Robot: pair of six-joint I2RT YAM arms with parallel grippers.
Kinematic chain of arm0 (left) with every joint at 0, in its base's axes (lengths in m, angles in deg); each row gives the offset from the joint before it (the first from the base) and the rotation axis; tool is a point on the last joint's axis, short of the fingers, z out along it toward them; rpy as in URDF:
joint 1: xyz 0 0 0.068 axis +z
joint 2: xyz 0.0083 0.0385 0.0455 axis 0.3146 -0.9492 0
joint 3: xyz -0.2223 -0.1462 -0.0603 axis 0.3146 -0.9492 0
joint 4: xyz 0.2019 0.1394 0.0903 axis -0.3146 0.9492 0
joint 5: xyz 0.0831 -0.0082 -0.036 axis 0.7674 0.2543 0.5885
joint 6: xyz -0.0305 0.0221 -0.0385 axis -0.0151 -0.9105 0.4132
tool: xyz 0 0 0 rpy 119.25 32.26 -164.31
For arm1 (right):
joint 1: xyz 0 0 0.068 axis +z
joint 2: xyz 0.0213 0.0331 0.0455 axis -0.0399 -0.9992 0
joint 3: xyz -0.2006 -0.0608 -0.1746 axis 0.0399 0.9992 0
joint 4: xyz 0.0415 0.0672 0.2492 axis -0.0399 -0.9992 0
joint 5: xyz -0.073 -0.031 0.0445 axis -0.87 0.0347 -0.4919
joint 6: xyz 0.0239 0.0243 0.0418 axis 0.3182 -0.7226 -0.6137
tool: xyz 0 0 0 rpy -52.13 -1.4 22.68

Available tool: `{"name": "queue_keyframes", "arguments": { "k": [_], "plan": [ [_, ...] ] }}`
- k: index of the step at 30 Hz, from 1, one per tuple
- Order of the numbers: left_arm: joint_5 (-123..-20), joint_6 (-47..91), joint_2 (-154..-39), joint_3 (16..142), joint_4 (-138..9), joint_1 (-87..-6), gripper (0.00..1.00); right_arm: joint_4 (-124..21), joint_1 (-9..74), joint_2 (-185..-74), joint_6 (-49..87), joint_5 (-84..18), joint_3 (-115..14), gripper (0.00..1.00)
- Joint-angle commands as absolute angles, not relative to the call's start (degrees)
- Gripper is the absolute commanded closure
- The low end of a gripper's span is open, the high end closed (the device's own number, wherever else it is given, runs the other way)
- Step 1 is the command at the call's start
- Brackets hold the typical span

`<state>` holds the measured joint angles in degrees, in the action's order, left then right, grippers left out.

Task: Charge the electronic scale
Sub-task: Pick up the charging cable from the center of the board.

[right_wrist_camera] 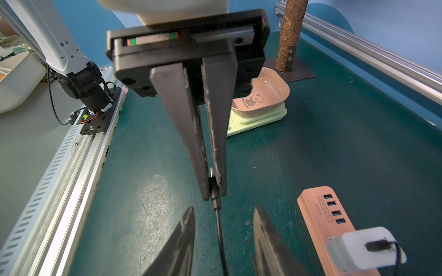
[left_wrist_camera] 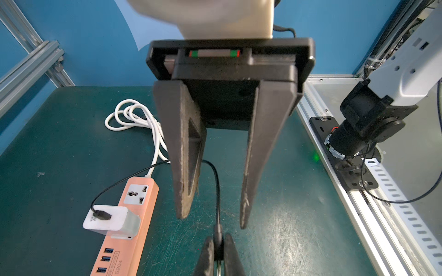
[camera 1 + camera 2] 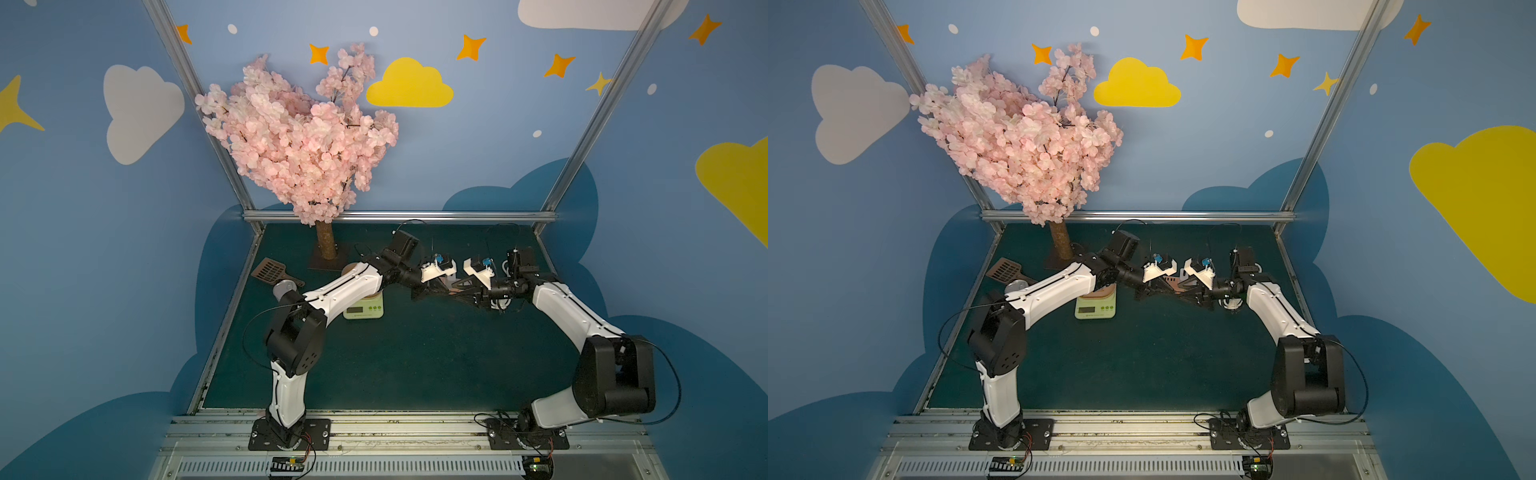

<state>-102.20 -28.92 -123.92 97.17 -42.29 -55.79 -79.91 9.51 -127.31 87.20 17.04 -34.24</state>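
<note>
Charger (image 2: 112, 221) was in power strip (image 2: 124, 258). Left gripper (image 1: 214, 191) jaws were clamped on cable plug (image 1: 215, 198); right gripper (image 2: 214, 219) jaws stood apart, astride the cable. The electronic scale (image 3: 363, 309) sat left of both on the worktop (image 3: 415, 365), not yet plugged in.

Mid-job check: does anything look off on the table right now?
Nothing spilled or broken. One oddity: the left hand pinches the black charging plug with its metal tip pointing back into the hand. The right hand stands open around its cable.

Lab booth: aluminium frame (image 3: 399, 216), painted walls (image 3: 498, 137)
</note>
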Motion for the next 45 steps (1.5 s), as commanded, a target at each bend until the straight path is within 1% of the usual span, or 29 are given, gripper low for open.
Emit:
{"name": "queue_keyframes", "arguments": {
  "k": [1, 9, 14, 16, 25, 31, 33, 36, 42, 45],
  "plan": [
    [-104.1, -29.4, -123.5, 98.9, -41.3, -55.9, 0.90, -80.0, 9.5, -127.8, 87.3, 18.7, -35.8, 0.62],
    [-104.3, -28.5, -123.8, 99.0, -42.4, -56.0, 0.90, -78.6, 9.5, -128.2, 86.2, 21.7, -35.9, 0.72],
    [-104.2, -27.8, -123.8, 98.9, -43.3, -56.0, 0.90, -79.0, 9.6, -128.5, 86.4, 21.8, -36.1, 0.79],
    [-104.3, -27.5, -123.7, 98.8, -43.8, -56.1, 0.90, -79.2, 9.6, -128.5, 86.3, 22.0, -36.1, 0.80],
    [-104.6, -26.1, -123.9, 98.6, -45.8, -56.1, 0.90, -79.4, 9.6, -128.8, 86.6, 22.1, -36.0, 0.79],
    [-104.1, -25.4, -123.8, 98.5, -46.7, -56.1, 0.91, -80.1, 9.7, -128.9, 86.8, 21.8, -36.2, 0.72],
    [-104.1, -25.3, -123.8, 98.5, -46.9, -56.1, 0.91, -80.1, 9.6, -128.9, 86.9, 21.8, -36.2, 0.71],
    [-104.1, -25.1, -123.9, 98.5, -47.1, -56.2, 0.91, -79.7, 9.7, -128.9, 86.8, 22.2, -36.1, 0.75],
    [-104.0, -25.0, -123.9, 98.5, -47.1, -56.3, 0.91, -78.9, 9.5, -128.4, 86.6, 22.9, -35.7, 0.89],
    [-103.5, -25.0, -123.8, 98.3, -47.1, -56.3, 0.91, -79.3, 9.3, -128.3, 86.7, 22.6, -35.8, 0.89]
  ]
}}
